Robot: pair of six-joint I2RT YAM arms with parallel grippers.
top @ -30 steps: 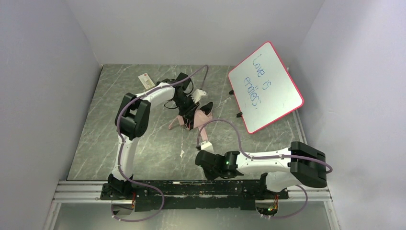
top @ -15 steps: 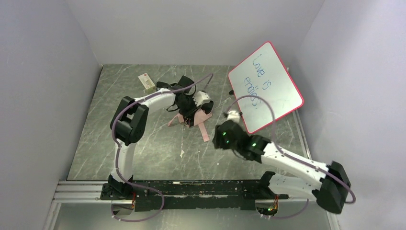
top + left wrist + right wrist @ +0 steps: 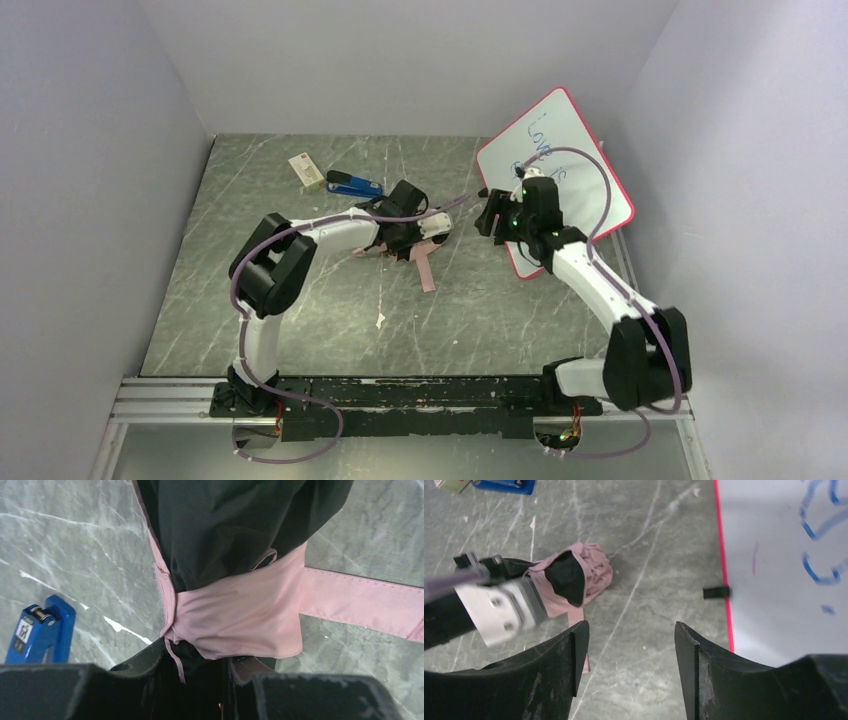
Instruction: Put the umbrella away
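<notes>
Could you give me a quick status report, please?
Left gripper shut on umbrella. Right gripper open, empty, near whiteboard. Umbrella folded, strap loose. Nothing blocking it.

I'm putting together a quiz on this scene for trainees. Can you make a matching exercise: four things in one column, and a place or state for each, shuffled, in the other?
Things:
1. umbrella
2. whiteboard
3. blue tool
4. right gripper

Places and states:
A. open, nothing between its fingers
B. lying towards the far side of the table, beside a small box
C. clamped in the left gripper
D. on the right, blue writing on it

Pairs: 1-C, 2-D, 3-B, 4-A
</notes>
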